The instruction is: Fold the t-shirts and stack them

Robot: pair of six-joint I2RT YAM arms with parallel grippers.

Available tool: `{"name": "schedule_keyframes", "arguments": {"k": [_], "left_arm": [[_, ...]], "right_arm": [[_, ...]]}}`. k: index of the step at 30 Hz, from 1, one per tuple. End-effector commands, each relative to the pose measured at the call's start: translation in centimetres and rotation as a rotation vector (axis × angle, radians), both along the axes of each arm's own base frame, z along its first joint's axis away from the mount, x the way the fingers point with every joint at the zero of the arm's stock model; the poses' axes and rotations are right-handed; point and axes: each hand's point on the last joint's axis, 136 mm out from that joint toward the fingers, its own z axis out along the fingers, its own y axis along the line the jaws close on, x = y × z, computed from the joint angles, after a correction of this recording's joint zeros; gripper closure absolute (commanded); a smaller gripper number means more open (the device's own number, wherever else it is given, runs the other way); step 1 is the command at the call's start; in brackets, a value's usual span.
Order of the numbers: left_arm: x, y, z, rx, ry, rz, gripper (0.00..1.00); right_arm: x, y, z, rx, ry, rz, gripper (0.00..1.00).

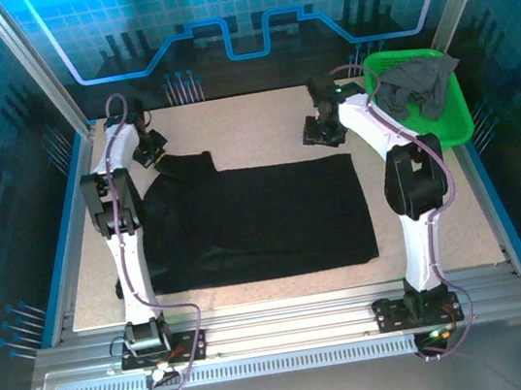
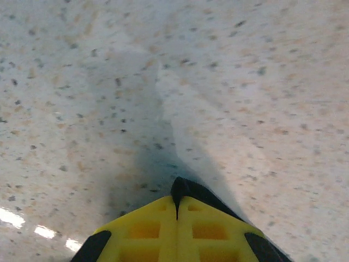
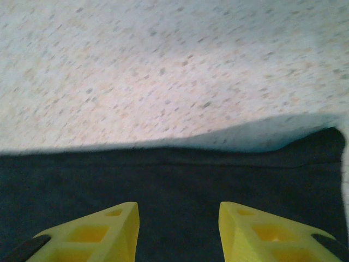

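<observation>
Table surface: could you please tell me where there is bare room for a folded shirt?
Free: the table right of the black t-shirt, nearer than the green basket; also the far strip beyond the shirt. Crowded: the left edge, under the left arm.

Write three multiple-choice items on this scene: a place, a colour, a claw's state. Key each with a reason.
1. Where is the dark grey t-shirt? A. mid-table B. in the green basket C. on the left arm
2. What colour is the t-shirt spread on the table? A. black B. white C. red
3. How is the right claw? A. open B. shut on the basket C. shut on grey cloth
Key: 1 B, heaped in the basket; 2 A, the black t-shirt lies flat; 3 A, its yellow fingers stand apart.
</observation>
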Motion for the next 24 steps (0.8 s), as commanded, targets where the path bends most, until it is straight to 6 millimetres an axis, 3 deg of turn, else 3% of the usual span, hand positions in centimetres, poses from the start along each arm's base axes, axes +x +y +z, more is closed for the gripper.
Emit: {"name": "schedule_keyframes", "arguments": {"k": [1,4,8,11,17,24], "left_arm": [[1.0,-0.9,6.4,0.020,-0.121,0.014,1.00],[1.4,-1.5,8.8,-0.001,-0.187,0.012,1.00],[1.4,-2.6,10.0,-0.048,-0.225,-0.024,1.00],[1.0,-3.3,10.1,-0.070,-0.229,-0.051,1.00],[0.0,-4.1,10.9,-0.101,-0.261,-0.077,1.00],[-0.4,-4.7,10.0,-0.134,-0.245,-0.080,1.00]], "right_arm": [[1.1,-4.3,-1.3,-0.147,0.030,-0.163,0.57],[1.4,-6.0,-2.7,-0.200,0.085,-0.211,0.57],[1.2,-7.3,-4.5,-0.221,0.145,-0.240,0.56],[0.9,-7.7,-6.2,-0.222,0.195,-0.256,0.55],[0.4,-7.3,-7.4,-0.194,0.234,-0.277,0.54],[0.3,-7.4,-8.7,-0.189,0.264,-0.304,0.54]]}}
